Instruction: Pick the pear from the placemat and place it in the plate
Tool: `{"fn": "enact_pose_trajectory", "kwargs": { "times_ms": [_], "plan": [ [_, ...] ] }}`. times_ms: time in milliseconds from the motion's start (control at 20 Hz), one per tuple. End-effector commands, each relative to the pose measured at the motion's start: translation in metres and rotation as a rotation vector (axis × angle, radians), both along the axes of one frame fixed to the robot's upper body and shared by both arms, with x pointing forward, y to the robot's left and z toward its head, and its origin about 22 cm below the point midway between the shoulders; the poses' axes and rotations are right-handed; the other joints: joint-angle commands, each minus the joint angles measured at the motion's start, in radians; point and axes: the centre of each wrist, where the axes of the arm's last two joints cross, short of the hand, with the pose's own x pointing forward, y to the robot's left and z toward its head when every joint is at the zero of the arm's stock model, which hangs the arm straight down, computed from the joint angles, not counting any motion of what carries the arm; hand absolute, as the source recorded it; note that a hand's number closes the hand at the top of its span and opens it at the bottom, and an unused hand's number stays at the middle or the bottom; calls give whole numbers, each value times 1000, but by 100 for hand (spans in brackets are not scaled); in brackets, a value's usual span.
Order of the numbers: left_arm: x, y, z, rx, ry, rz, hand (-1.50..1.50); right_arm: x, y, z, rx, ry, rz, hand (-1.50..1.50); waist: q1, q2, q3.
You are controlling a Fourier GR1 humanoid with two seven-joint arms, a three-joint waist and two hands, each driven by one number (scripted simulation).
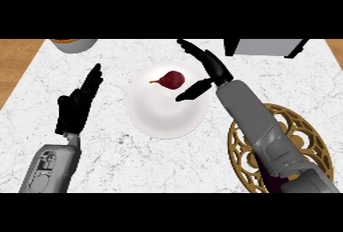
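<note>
From the head view you are looking steeply down onto a white marble-patterned counter [134, 154] veined in grey, with strips of brown wood showing at its left and right edges.

Your right hand [216, 68] is over the far right side of a round white plate [164, 120] at the middle of the counter. Its black fingers are straight and stretched up and to the left, and the thumb is spread apart from them, pointing down and left over the plate's rim. The hand is released and grasps nothing. Its smooth grey forearm runs down to the lower right corner, crossing a round placemat [311, 142] of gold openwork with a dark purple eggplant on it.

The pear [173, 79], small, dark red and glossy with a short stem pointing left, lies on the far half of the plate, just beside the right thumb. You cannot tell whether they touch.

Your left hand [75, 106] shows at the left, open, with flat fingers pointing up, resting above its grey forearm.

A round vessel with an orange top [74, 44] is cut off at the upper left, and a grey box [268, 46] at the upper right.
</note>
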Motion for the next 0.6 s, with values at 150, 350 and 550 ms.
{"fn": "enact_pose_trajectory", "kwargs": {
  "times_ms": [150, 350, 550],
  "plan": [
    [6, -1, 5, 2, -13, 3, 0, 18, -88, 19, 114, 24, -112, -150, 5, 10, 1],
    [-7, 7, 2, -5, -26, -13, 0, 20, -127, 30, 88, 32, -119, -150, 14, 8, 1],
    [3, -5, 3, -13, -14, 4, 0, 13, -165, 29, 81, 24, -97, -150, 16, 14, 2]
  ]
}}
